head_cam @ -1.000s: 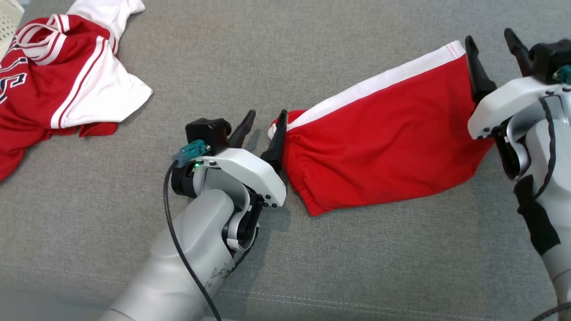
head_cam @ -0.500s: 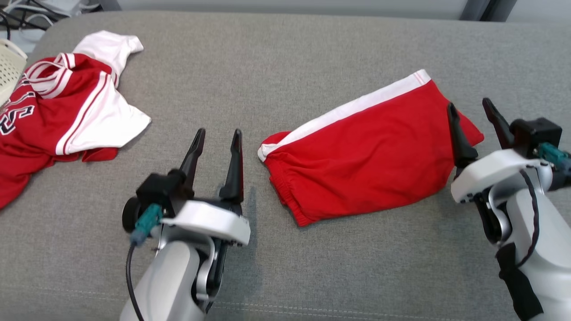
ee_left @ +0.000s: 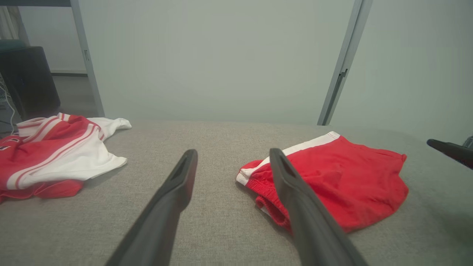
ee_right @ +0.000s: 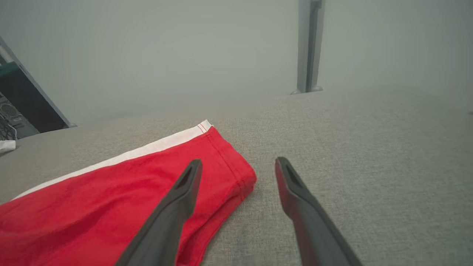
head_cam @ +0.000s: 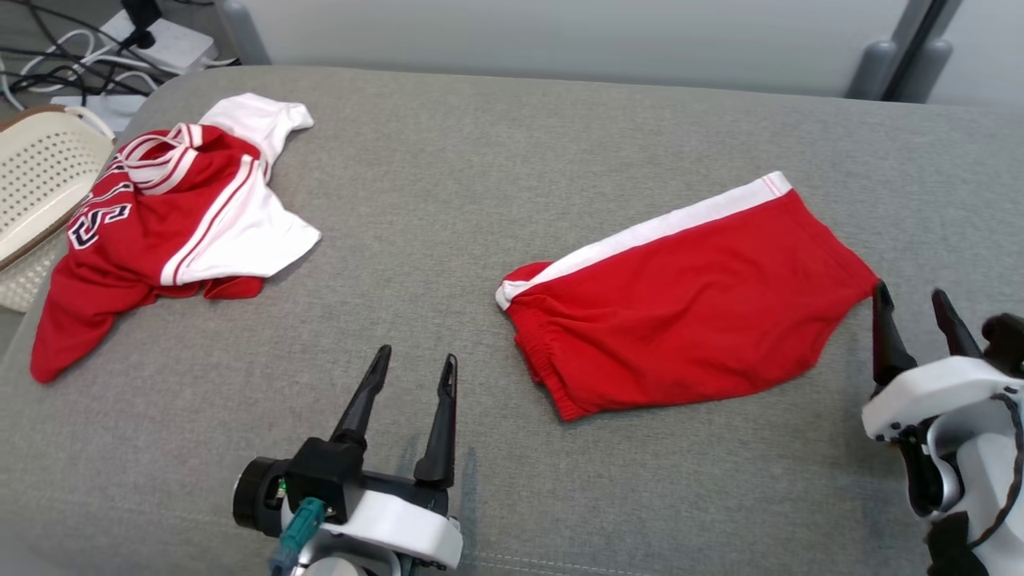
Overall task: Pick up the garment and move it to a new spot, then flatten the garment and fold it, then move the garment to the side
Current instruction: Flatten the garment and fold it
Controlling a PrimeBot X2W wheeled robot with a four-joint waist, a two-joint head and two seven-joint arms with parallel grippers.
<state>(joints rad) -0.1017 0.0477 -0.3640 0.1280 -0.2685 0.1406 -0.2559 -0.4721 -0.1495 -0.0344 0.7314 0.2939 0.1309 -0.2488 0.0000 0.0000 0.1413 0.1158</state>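
Note:
The folded red shorts with a white side stripe lie flat on the grey cushion, right of centre. My left gripper stands open near the front edge, a short way left of the shorts' waistband end, with nothing between its fingers. Open and holding nothing too, my right gripper sits just off the shorts' right corner. In the left wrist view the shorts lie ahead and to the right of the gripper. In the right wrist view the gripper points past the shorts' hem corner.
A crumpled red and white jersey lies at the far left of the cushion. A cream perforated basket stands beyond the left edge, with cables on the floor behind. A grey wall and post rise behind the cushion.
Both grippers have let go of the shorts and drawn back toward me. The head camera has tilted up, so more of the cushion's far edge shows. The shorts stay flat.

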